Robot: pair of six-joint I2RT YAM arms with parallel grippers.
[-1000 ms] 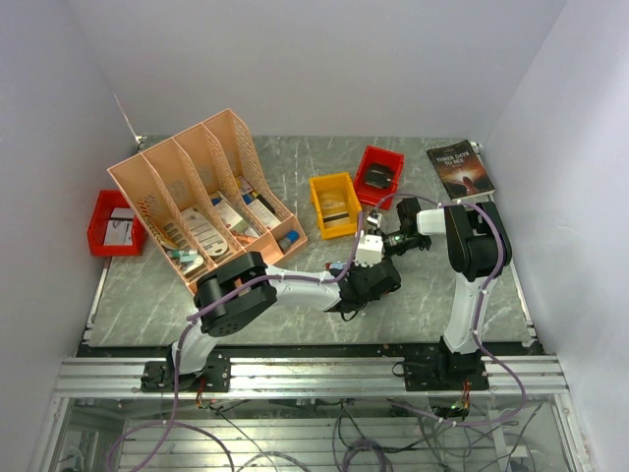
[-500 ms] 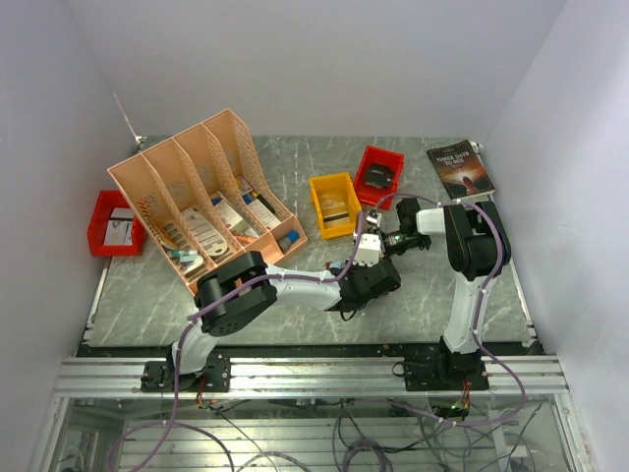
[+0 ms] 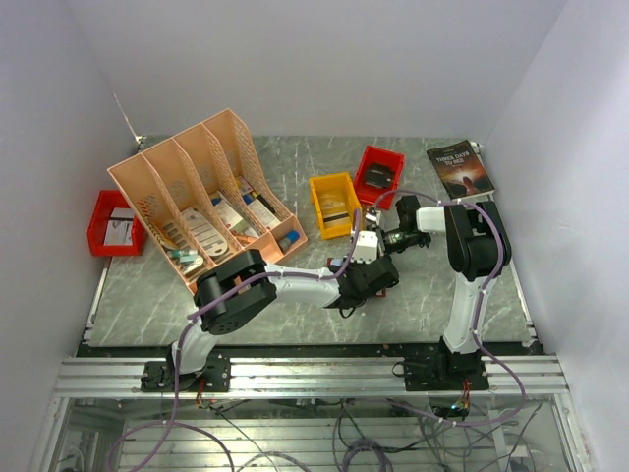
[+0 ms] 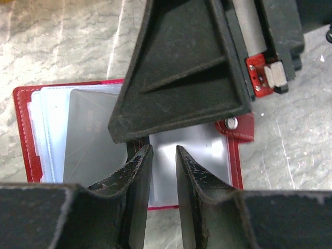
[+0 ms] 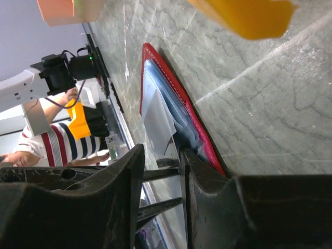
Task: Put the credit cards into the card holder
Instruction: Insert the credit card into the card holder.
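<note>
Seemingly empty, slightly parted, right pincer (image 5: 181,155) and left pincer (image 4: 163,153) top the flat-open card holder (image 4: 202,150) lying crosswise to the latter.

The red card holder (image 4: 197,150) lay open on the table (image 4: 52,41), a greyish card (image 4: 88,140) askew over its clear pockets.

The card holder (image 4: 21,119) is red leather-like stuff with pale stitching. Its pockets (image 4: 192,155) are clear, glossy plastic, and the snap stud (image 4: 231,123) on its tab is shiny metal. The grey card (image 4: 91,140) inside it is smooth with a dull sheen. The left fingers (image 4: 136,181) above it are matt black plastic, rough and scuffed. The counter (image 4: 67,41) beneath it is smooth, marbled and stone-like.
</note>
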